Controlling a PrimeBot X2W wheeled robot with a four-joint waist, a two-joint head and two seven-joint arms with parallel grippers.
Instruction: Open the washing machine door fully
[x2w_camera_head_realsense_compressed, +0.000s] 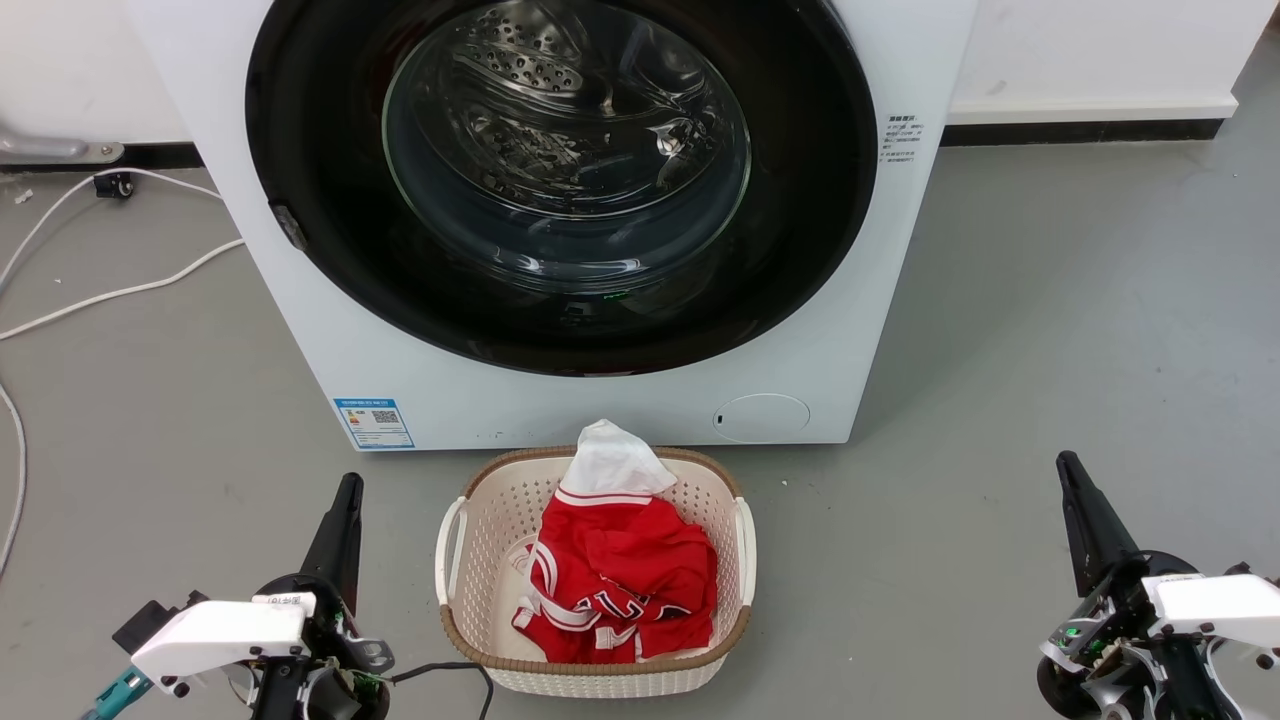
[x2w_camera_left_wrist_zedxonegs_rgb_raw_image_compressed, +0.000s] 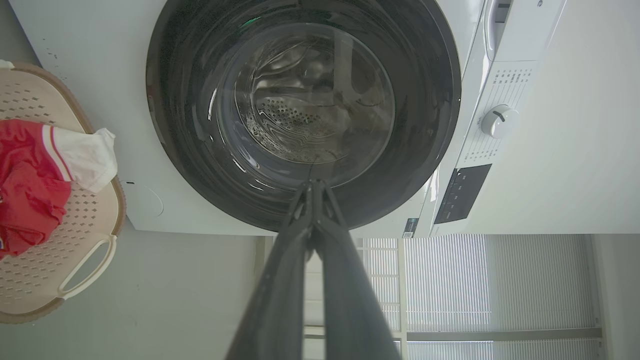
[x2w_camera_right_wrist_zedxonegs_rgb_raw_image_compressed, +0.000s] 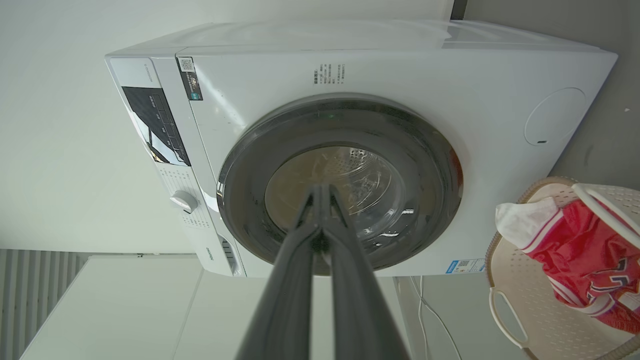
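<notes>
The washing machine door (x2w_camera_head_realsense_compressed: 820, 230), round, glossy black with a clear bulging window, lies flat and closed against the white machine front (x2w_camera_head_realsense_compressed: 300, 330). The steel drum shows through its glass. The door also fills the top of the left wrist view (x2w_camera_left_wrist_zedxonegs_rgb_raw_image_compressed: 190, 150) and the middle of the right wrist view (x2w_camera_right_wrist_zedxonegs_rgb_raw_image_compressed: 430, 170). My left gripper (x2w_camera_head_realsense_compressed: 350, 480) rests low at the lower left, fingers together, well short of the machine. Over at the lower right my right gripper (x2w_camera_head_realsense_compressed: 1065, 460) is likewise shut and empty. In both wrist views the fingertips meet: left gripper (x2w_camera_left_wrist_zedxonegs_rgb_raw_image_compressed: 312, 184), right gripper (x2w_camera_right_wrist_zedxonegs_rgb_raw_image_compressed: 322, 187).
A cream laundry basket (x2w_camera_head_realsense_compressed: 480, 500) with a red and white garment (x2w_camera_head_realsense_compressed: 620, 570) stands on the grey floor right before the machine. White cables (x2w_camera_head_realsense_compressed: 110, 290) trail on the floor at the left. A latch piece (x2w_camera_head_realsense_compressed: 290, 225) sits at the door's left rim.
</notes>
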